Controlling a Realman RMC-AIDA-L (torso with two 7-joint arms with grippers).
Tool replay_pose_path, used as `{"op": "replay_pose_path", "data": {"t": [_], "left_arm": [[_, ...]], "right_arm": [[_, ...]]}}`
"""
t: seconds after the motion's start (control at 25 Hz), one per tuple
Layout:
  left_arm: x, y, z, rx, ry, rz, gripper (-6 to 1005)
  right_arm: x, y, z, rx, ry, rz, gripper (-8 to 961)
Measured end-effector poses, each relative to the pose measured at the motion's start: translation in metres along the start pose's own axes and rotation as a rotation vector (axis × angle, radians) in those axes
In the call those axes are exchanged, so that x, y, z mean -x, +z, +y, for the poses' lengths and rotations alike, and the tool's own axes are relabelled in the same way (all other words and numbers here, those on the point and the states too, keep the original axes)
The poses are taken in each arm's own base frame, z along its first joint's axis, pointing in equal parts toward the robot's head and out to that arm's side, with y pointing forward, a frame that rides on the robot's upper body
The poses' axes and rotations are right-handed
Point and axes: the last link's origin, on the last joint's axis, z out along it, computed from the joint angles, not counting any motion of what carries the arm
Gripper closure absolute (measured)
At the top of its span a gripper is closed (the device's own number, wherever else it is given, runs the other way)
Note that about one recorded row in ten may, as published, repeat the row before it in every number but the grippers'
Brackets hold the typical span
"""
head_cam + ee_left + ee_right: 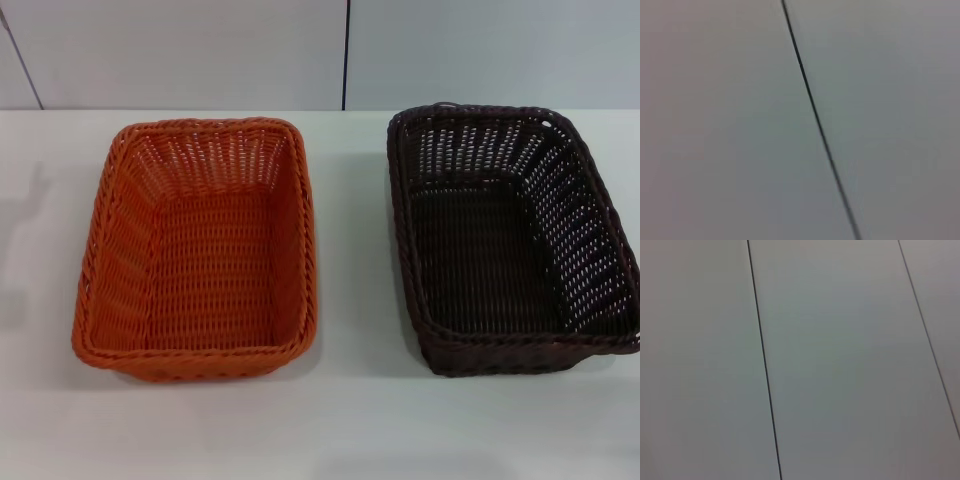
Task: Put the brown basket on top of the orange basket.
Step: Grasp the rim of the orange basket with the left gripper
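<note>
I see neither gripper, so I can't tell their state. The brown basket point(510, 240) sits on the worktop point(340, 420), right of the orange basket point(200, 250), apart. A one-sided rim grasp could tilt it.

baskets counted: 2 | orange basket point(195, 250): 1 | brown basket point(510, 240): 1 | table point(350, 420): 1 | grippers seen: 0
</note>
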Motion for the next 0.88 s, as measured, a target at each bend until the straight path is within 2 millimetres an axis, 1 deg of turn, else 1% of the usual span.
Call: {"op": "replay_pose_path", "data": {"t": [0.04, 0.08, 0.12, 0.16, 0.24, 0.28, 0.36, 0.44, 0.48, 0.56, 0.64, 0.68, 0.72, 0.76, 0.84, 0.88], "left_arm": [[0.005, -0.006, 0.0, -0.045, 0.07, 0.026, 206], [0.005, -0.006, 0.0, -0.045, 0.07, 0.026, 206], [0.008, -0.01, -0.002, -0.098, 0.108, 0.036, 206], [0.01, -0.012, -0.003, -0.115, 0.11, 0.03, 206], [0.016, -0.014, -0.001, -0.109, 0.066, -0.008, 207], [0.016, -0.014, -0.001, -0.109, 0.066, -0.008, 207], [0.025, -0.009, 0.004, -0.065, -0.055, -0.09, 207], [0.025, -0.009, 0.004, -0.065, -0.055, -0.09, 207], [0.029, 0.0, 0.008, -0.038, -0.135, -0.193, 208], [0.024, 0.007, 0.016, -0.003, -0.14, -0.236, 208], [0.024, 0.007, 0.016, -0.003, -0.14, -0.236, 208], [0.021, 0.01, 0.018, 0.007, -0.146, -0.249, 208], [0.005, 0.025, 0.025, 0.042, -0.154, -0.321, 209], [-0.002, 0.029, 0.028, 0.06, -0.143, -0.352, 209], [-0.002, 0.029, 0.028, 0.06, -0.143, -0.352, 209], [-0.009, 0.033, 0.031, 0.076, -0.129, -0.373, 209]], "right_arm": [[0.0, 0.001, 0.001, 0.002, 0.001, 0.0, 130], [0.0, 0.002, 0.001, 0.004, 0.002, 0.001, 130], [-0.001, 0.002, 0.002, 0.006, 0.003, 0.001, 130], [-0.001, 0.004, 0.003, 0.01, 0.005, 0.003, 130], [-0.001, 0.004, 0.003, 0.011, 0.006, 0.004, 130], [-0.002, 0.005, 0.004, 0.012, 0.006, 0.005, 131], [-0.002, 0.007, 0.005, 0.016, 0.009, 0.005, 131], [-0.002, 0.007, 0.006, 0.017, 0.01, 0.005, 131], [-0.002, 0.007, 0.006, 0.017, 0.01, 0.005, 131], [-0.003, 0.007, 0.007, 0.018, 0.012, 0.007, 131], [-0.003, 0.007, 0.007, 0.018, 0.013, 0.009, 131], [-0.003, 0.007, 0.007, 0.018, 0.013, 0.009, 130], [-0.003, 0.007, 0.007, 0.018, 0.013, 0.009, 130], [-0.003, 0.007, 0.007, 0.017, 0.012, 0.009, 130], [-0.003, 0.007, 0.007, 0.018, 0.013, 0.009, 130], [-0.003, 0.007, 0.007, 0.018, 0.013, 0.009, 130]]}}
